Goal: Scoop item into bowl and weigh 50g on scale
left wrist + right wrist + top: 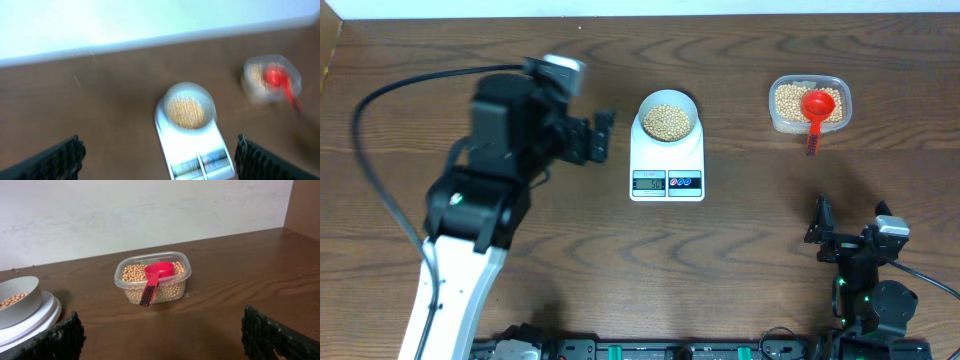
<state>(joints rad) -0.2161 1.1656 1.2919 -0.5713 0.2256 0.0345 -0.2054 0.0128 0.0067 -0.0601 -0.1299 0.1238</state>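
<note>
1 top-down view, 2 oblique wrist views, scale (pixel 667 150) common to all 3

Bright, even light, soft shadows. Left wrist view blurs the scale (pixel 192 147); other 2 views sharp.

Dark wooden desk (pixel 740 260)
White scale (pixel 667 162) stands mid-desk toward the far edge; clear tub (pixel 773 112) well apart, toward the far right corner

Jaws wide apart on both left arm (pixel 470 205) and right arm (pixel 873 292)
</note>
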